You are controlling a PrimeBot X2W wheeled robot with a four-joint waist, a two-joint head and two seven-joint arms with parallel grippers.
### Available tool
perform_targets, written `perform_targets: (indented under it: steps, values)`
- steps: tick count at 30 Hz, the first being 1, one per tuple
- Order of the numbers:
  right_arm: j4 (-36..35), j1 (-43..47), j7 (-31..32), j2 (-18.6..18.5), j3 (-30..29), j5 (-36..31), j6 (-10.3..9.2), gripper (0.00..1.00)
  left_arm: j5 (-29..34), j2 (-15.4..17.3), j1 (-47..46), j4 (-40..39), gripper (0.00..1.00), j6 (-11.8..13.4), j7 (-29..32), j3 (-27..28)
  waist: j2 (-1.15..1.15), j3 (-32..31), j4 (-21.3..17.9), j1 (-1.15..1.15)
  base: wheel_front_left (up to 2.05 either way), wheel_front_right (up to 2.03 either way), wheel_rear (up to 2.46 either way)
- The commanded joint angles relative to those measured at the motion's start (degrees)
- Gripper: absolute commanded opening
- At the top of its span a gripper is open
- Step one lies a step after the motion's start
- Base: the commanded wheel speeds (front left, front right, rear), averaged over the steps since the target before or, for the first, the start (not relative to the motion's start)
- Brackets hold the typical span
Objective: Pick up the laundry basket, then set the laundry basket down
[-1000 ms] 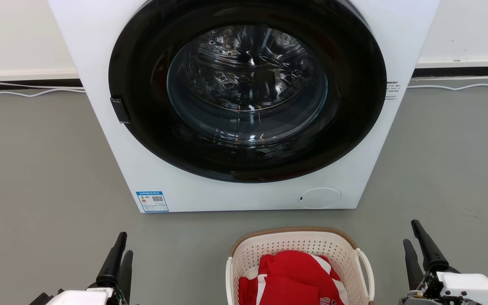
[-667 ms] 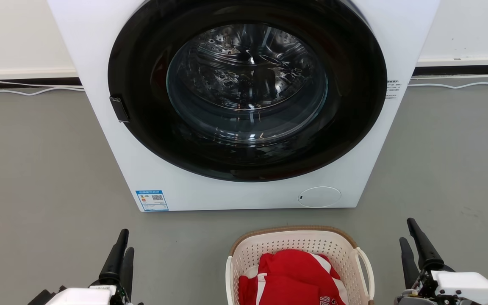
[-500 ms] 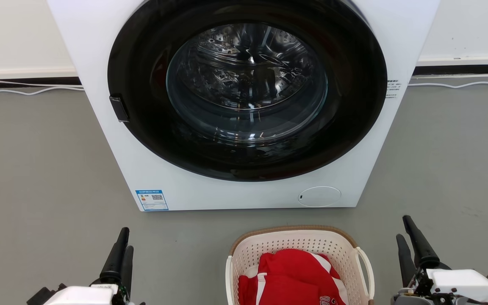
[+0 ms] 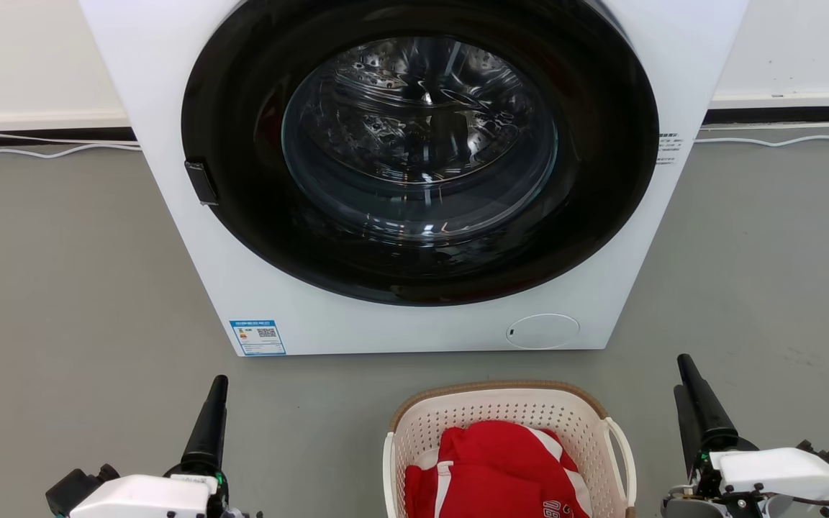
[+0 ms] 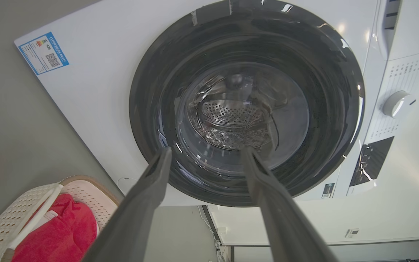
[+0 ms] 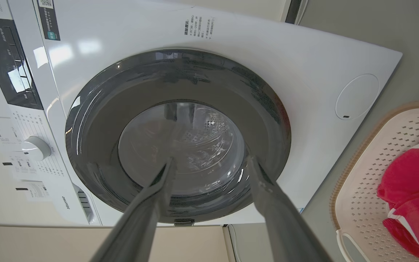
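Behind the laundry basket (image 4: 504, 416) — a washing machine (image 4: 386, 332), door (image 4: 420, 144) shut.

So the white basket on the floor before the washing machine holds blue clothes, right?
Not blue: the head view shows red clothes in the laundry basket, which does sit on the floor before the washing machine.

Grey floor (image 4: 62, 288): washing machine (image 4: 414, 173), laundry basket (image 4: 495, 389) near its front
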Motion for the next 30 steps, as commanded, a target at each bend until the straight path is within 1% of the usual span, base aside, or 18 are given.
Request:
perform_targets:
  steps: [1,4,13,23,30]
  values:
    - [-2.0,-2.9,-1.0,-0.9,0.8,-2.0,0.18,1.00,2.1,0.4,-3.1,-1.8,1.00,-0.2,-0.7,0.2,0.00,0.0,0.0,-0.01,0.00,0.00,0.00]
    - [-2.3,-2.9,-1.4,-0.9,1.1,-3.5,0.19,1.00,3.7,0.4,-3.2,-1.8,1.00,-0.2,-1.1,0.1,0.00,0.1,0.0,-0.01,0.00,0.00,0.00]
    - [-3.8,-3.2,-2.9,-1.2,2.2,-11.6,0.22,1.00,14.2,0.5,-3.7,-3.1,1.00,-0.2,-2.6,-0.8,0.00,0.4,-0.1,-0.01,0.00,0.00,0.00]
    - [-4.0,-3.5,-4.7,-1.6,2.7,-22.8,0.26,1.00,25.3,0.5,-3.8,-4.7,1.00,0.0,-4.3,-1.8,0.00,0.4,-0.1,-0.01,0.00,0.00,0.00]
    - [-4.0,-3.5,-5.9,-1.8,3.0,-30.6,0.28,1.00,31.0,0.6,-3.9,-5.3,1.00,0.8,-5.4,-2.7,0.00,0.4,-0.1,-0.01,0.00,0.00,0.00]
